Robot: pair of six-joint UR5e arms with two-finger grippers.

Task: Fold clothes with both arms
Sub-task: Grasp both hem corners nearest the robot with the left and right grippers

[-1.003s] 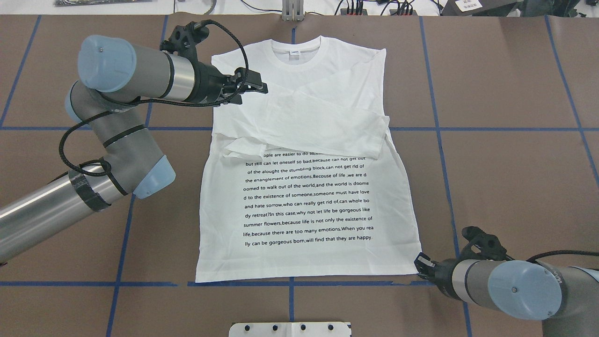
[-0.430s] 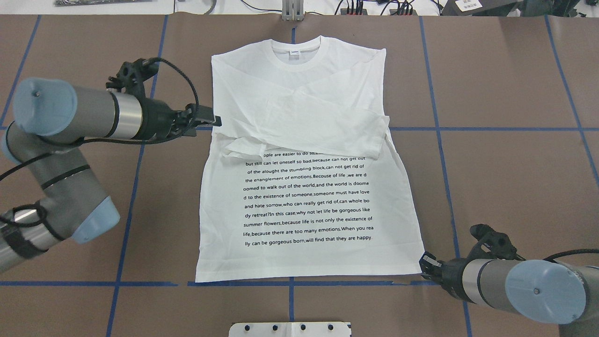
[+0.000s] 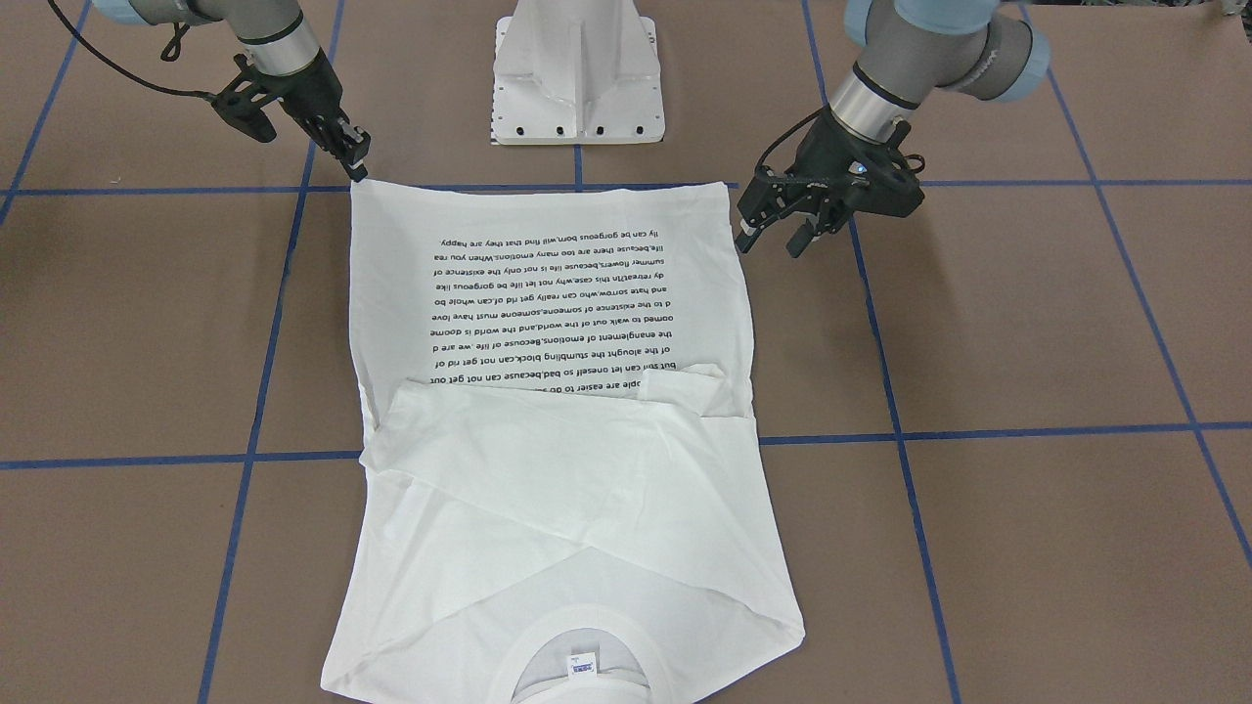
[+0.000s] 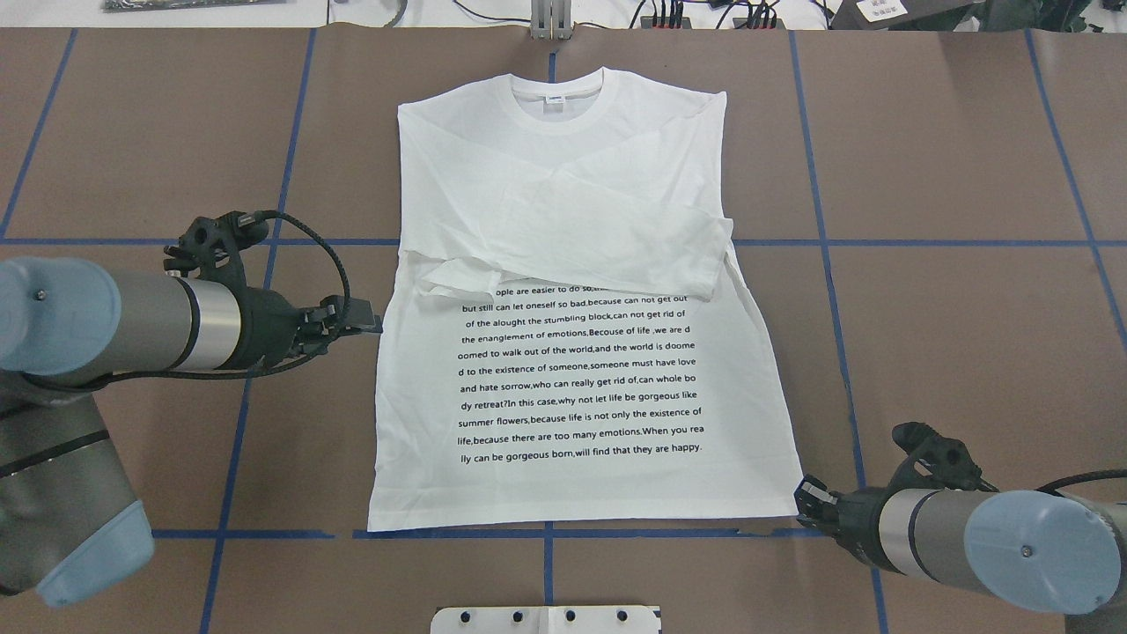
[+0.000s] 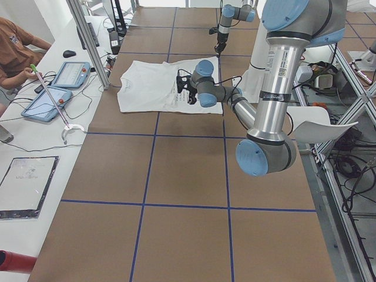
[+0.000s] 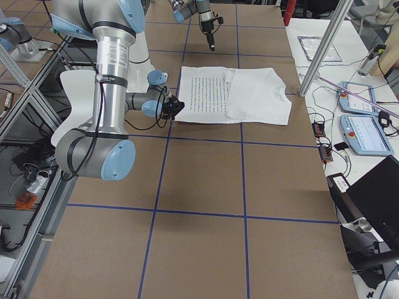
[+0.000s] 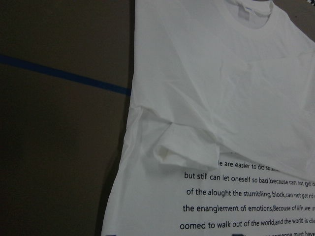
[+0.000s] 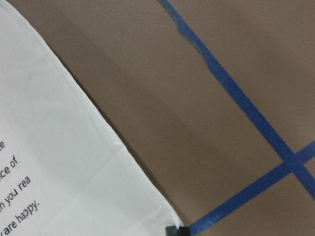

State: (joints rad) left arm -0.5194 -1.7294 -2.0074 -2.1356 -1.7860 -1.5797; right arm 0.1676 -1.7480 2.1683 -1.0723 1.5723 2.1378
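Observation:
The white long-sleeved shirt [image 4: 572, 379] lies flat on the brown table, text side up, collar [image 4: 556, 97] at the far end. Both sleeves are folded across the chest [image 3: 548, 460]. My left gripper [image 4: 374, 324] hovers open and empty just off the shirt's left edge, at mid length; it also shows in the front view [image 3: 771, 235]. My right gripper [image 4: 806, 500] is at the near right hem corner [image 3: 356, 184] and looks shut on it. In the right wrist view a black fingertip [image 8: 170, 230] meets that corner of the shirt [image 8: 49, 172].
The white pedestal base [image 3: 577, 68] stands at the table's near edge, between the arms. Blue tape lines [image 4: 880, 242] cross the brown table. Cables and boxes [image 4: 696, 13] lie past the far edge. An operator's side table with tablets [image 5: 59, 76] runs along it.
My left arm has swung back from over the shirt's far left shoulder, down along its left edge to mid length. My right gripper has risen slightly, and the hem corner went with it.

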